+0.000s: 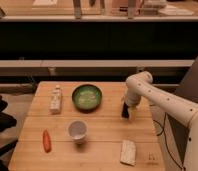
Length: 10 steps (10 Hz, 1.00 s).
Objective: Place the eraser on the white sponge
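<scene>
Item 1, carry step: gripper (127,112) above the table (107,131), apparently pinching 1 eraser (125,111) held upright; white sponge (127,151) lies well apart from it toward the near edge, so the next move likely calls for carrying the eraser there and releasing it low.

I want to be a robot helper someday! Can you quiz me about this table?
1. True or false: the white sponge lies near the front right corner of the table, apart from the eraser.
2. Which sits nearest the carrot? A) green bowl B) white cup C) white sponge
3. Fill in: the robot's tool is low over the table's right side, right at the ______.

Key: 1 true; 2 B; 3 eraser.
</scene>
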Motion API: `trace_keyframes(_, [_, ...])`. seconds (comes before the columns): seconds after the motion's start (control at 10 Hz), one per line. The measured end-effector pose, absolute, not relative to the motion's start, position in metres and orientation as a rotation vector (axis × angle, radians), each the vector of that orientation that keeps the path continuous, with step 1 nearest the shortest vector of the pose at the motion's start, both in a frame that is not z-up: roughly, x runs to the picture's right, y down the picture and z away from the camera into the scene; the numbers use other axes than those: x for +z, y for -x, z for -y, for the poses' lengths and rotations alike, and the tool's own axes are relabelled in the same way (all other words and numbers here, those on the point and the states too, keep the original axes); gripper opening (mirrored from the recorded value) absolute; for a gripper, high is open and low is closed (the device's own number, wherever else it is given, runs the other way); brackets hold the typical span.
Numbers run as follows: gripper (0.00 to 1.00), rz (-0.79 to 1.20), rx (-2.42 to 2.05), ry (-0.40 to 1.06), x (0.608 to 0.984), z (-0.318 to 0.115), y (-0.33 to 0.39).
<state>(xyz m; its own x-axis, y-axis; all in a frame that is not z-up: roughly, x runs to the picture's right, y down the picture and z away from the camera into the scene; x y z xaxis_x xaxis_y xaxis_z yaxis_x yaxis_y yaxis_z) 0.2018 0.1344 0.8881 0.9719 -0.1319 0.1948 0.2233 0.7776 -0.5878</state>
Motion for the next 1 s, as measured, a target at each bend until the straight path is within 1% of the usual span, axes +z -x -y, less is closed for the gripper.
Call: trace_keyframes(1.0, [0.8, 0.145, -0.198, 0.643, 0.8992, -0.1399, -0.2026])
